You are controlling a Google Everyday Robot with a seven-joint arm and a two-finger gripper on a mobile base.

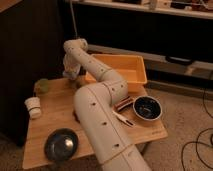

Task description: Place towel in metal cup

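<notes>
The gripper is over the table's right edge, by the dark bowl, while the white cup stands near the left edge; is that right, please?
No: the camera view shows the gripper over the far left of the table, beside the yellow bin, away from the dark bowl. The white cup does stand near the left edge.

A white, dark-dotted arm [100, 117] holds its pale pincer [70, 76] at eleven o'clock over the tan wooden surface [52, 120]. The bin [125, 70] is orange, the bowl [146, 107] dark blue.

Matt wooden table [50, 116] under the claw [70, 76]; glossy metal bowl [61, 145].
</notes>
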